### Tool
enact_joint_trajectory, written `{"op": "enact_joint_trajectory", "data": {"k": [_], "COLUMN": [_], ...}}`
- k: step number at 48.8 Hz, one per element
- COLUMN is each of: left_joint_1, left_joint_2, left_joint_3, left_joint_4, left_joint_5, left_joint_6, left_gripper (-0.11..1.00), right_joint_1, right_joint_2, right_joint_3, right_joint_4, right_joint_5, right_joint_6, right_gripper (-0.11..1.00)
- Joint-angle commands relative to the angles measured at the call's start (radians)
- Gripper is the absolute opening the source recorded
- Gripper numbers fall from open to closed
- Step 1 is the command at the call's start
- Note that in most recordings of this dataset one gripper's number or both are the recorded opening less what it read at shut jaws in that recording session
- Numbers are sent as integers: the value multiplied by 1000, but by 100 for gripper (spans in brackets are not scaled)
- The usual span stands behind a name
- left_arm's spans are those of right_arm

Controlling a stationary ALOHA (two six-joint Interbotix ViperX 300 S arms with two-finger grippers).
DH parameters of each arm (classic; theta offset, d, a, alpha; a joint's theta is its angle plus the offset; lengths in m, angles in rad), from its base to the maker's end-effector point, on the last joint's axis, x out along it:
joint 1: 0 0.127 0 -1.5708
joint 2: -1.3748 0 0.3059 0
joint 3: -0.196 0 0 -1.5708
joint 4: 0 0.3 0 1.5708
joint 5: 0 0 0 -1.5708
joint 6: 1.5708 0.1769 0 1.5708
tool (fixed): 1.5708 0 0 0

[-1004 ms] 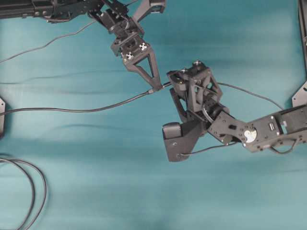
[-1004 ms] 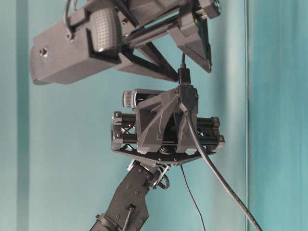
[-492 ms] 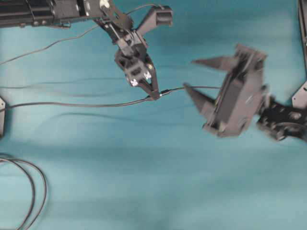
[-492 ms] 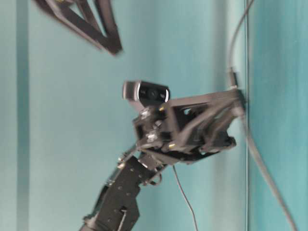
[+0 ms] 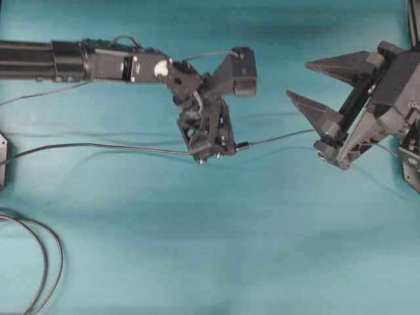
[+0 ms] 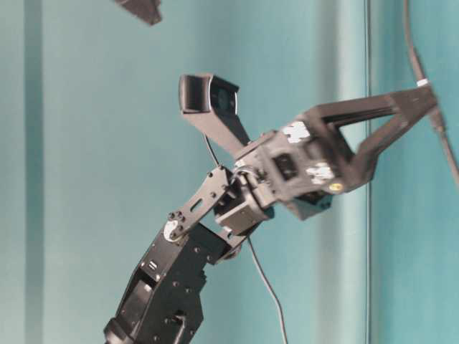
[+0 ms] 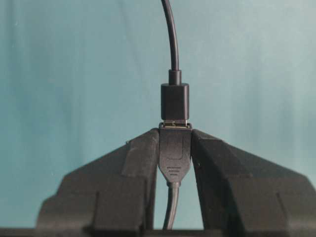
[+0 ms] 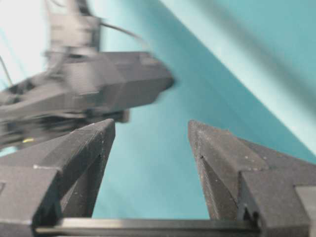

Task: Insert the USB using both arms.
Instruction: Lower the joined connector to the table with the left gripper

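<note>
Left pincer (image 7: pixel 175 143) clenches the socket end (image 7: pixel 175 155), USB (image 7: pixel 175 101) seated just beyond; right pincer (image 5: pixel 308 82) gapes empty. Light, rigid plug; grip the body.

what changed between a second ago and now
The right gripper pulled away to the right of the overhead view, jaws still wide and empty. The left gripper swung, still clamped on the socket end. The plug stays seated in the socket.
</note>
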Motion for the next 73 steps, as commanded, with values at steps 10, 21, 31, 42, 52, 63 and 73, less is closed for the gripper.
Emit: {"op": "enact_joint_trajectory", "data": {"k": [10,21,31,42,52,63,73], "left_joint_1": [-77,-91,-110,-118,-129,-132,-132], "left_joint_2": [14,35,64,67,57,34,9], "left_joint_3": [-15,-32,-71,-77,-77,-74,-71], "left_joint_4": [172,356,514,531,531,531,531], "left_joint_5": [-26,0,12,18,18,26,32], "left_joint_6": [-48,-181,-310,-353,-357,-360,-360], "left_gripper": [9,9,9,9,9,42,87], "right_joint_1": [0,0,0,0,0,0,2], "right_joint_2": [-11,-11,-11,-11,-11,-11,-11], "right_joint_3": [15,18,18,17,18,20,20], "right_joint_4": [35,48,48,46,46,46,48], "right_joint_5": [2,0,-2,-6,-18,-38,-41], "right_joint_6": [58,74,74,74,74,74,74], "right_gripper": [68,68,68,68,68,68,68]}}
